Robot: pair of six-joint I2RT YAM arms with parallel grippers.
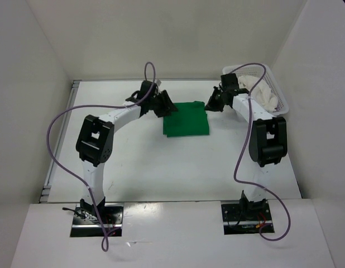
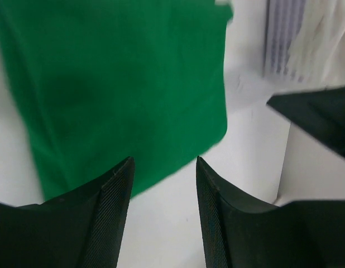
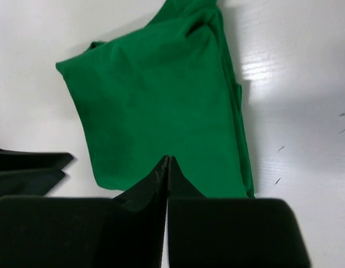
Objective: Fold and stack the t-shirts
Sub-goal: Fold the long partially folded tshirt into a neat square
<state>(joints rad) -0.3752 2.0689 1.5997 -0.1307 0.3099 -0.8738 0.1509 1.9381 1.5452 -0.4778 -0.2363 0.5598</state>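
Note:
A bright green t-shirt (image 1: 186, 119) lies folded into a flat rectangle in the middle of the table, also seen in the left wrist view (image 2: 116, 84) and the right wrist view (image 3: 161, 111). My left gripper (image 1: 164, 106) hovers at its far left corner, open (image 2: 164, 159), with nothing held between the fingers. Off the far right corner, my right gripper (image 1: 211, 104) is shut (image 3: 168, 157), its tips pressed together with no cloth between them. A white t-shirt (image 1: 259, 89) lies crumpled in the basket. No purple shirt is in view.
A white mesh basket (image 1: 278, 92) stands at the table's far right corner, just behind the right arm. White walls close in the table on the left, back and right. Purple cables loop from both arms.

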